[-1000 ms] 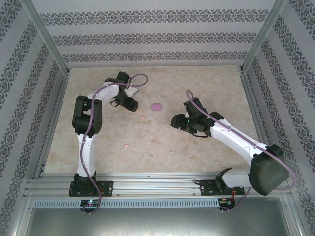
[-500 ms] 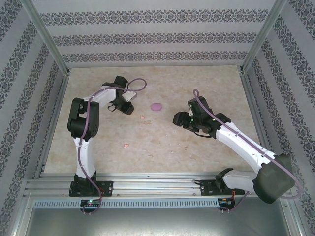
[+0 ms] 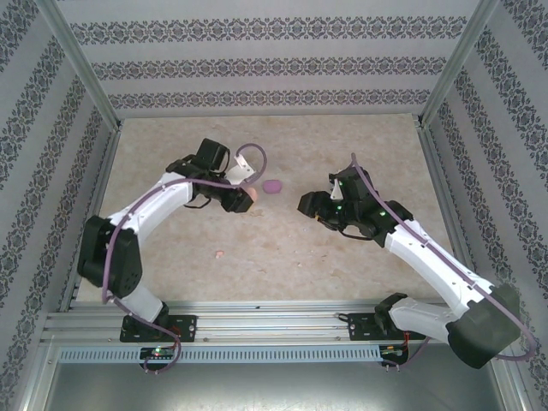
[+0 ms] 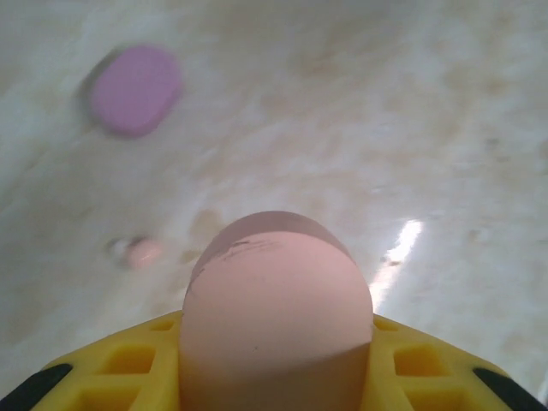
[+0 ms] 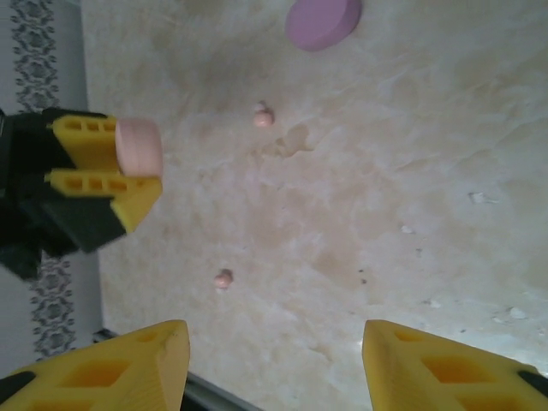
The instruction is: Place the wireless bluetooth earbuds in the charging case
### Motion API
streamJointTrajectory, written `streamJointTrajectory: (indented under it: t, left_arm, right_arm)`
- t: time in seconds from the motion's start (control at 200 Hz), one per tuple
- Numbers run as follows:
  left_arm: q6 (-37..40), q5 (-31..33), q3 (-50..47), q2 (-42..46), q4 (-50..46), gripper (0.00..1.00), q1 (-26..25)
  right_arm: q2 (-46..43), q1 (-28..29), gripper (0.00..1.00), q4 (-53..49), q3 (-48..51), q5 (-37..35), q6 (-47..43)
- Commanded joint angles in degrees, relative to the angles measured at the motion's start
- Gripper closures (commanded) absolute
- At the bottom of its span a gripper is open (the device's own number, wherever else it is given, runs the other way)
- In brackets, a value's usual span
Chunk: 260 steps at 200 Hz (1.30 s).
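Since a second ago your left arm has risen and stretched out toward the middle of the desk (image 3: 342, 257), carrying the left fingers (image 3: 236, 199) to the right, just beside the purple case (image 3: 272, 186); your right arm's elbow has dropped toward 4 o'clock, while the right fingers (image 3: 306, 205) have hardly shifted.

From above, the left fingers pinch the salmon-pink case (image 3: 252, 198); the purple case lies at 2 o'clock from them, apart from them; one of the pink earbuds (image 3: 220, 254) lies on the desk at 7 o'clock, well apart; the right fingers sit at 4 o'clock of the purple case.

On your left wrist view, the salmon-pink case (image 4: 276, 317) is clamped between the yellow left fingers (image 4: 128, 360), its rounded end pointing up the frame; a pink earbud (image 4: 141, 251) lies at 10 o'clock of it; the purple case (image 4: 135, 90) lies farther off at 11 o'clock.

On your right wrist view, the right fingers (image 5: 111, 368) stand spread with nothing between them; the left fingers (image 5: 94, 163) and their salmon-pink case (image 5: 139, 145) are at 9 o'clock; the purple case (image 5: 323, 21) is at 12 o'clock; one pink earbud (image 5: 263, 116) lies near it at 7 o'clock, another (image 5: 223, 278) lower down, both loose on the desk.
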State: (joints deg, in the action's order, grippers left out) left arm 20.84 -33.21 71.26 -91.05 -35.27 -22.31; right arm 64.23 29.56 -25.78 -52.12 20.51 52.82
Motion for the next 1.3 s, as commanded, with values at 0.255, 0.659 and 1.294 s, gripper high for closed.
streamJointTrajectory:
  t: [0.255, 0.659, 1.294]
  left_arm:
    - [-3.9, -17.8, -13.5, 13.6, 18.2, 0.79, -4.6]
    - [-5.1, -18.7, -13.1, 14.8, 17.9, 0.8, -5.4]
    - [-7.0, -8.7, -15.2, 17.7, 22.7, 0.46, -6.1]
  right_arm:
    - [2.5, 4.6, 0.43, 8.0, -4.0, 10.2, 5.7]
    - [12.7, 7.4, 0.42, 7.8, -10.4, 15.4, 1.9]
    - [18.5, 6.6, 0.9, 16.7, -10.0, 20.8, 7.5]
